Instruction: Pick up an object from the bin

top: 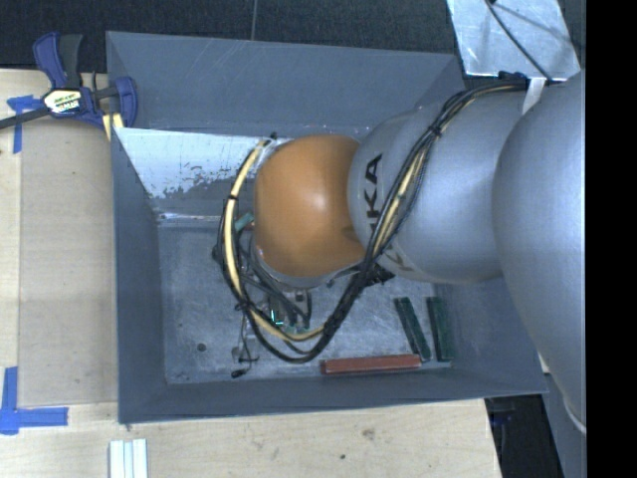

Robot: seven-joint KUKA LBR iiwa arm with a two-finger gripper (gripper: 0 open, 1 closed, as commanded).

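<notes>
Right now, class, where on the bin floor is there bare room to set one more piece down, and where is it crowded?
Bare floor lies at the left of the bin, between its left wall and the arm's cables. Crowded: the middle under the orange cover, and the right front by the red-brown bar and two green sticks.
</notes>
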